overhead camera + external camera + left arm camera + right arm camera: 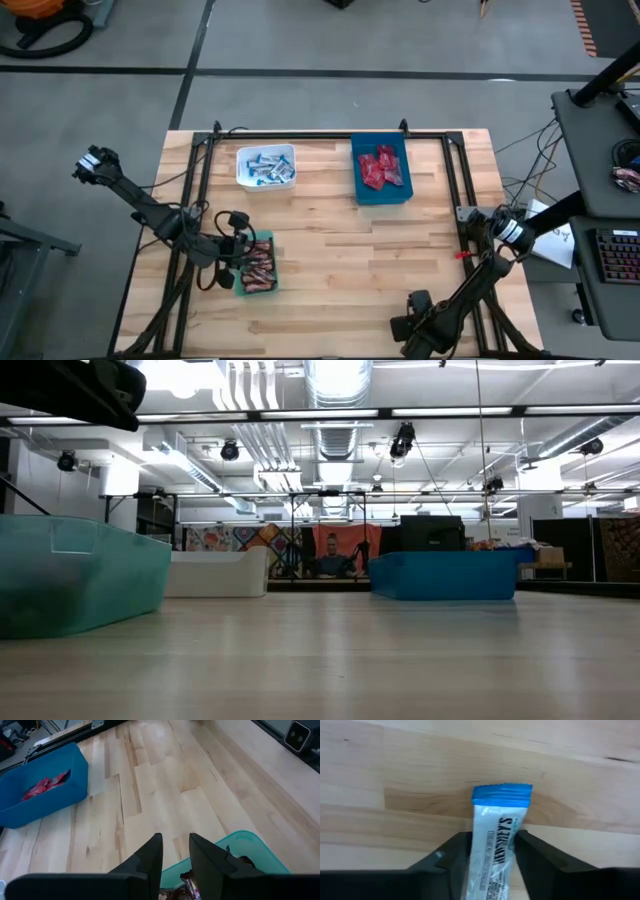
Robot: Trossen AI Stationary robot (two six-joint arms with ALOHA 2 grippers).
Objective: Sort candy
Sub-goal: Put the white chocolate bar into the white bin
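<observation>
Our right gripper [492, 852] grips a blue-and-white bar [496, 840] near the table's front edge. We should carry it level to the white bin [266, 166]. Left gripper [175, 851] waits over the green bin [247, 847], fingers slightly apart.

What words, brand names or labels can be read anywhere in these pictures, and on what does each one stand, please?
"HERSHEY'S": on the blue-and-white mini bar held between the fingers of the right gripper; the smaller print is too blurred to read.
Wrappers in the three bins: too small to read.
</observation>
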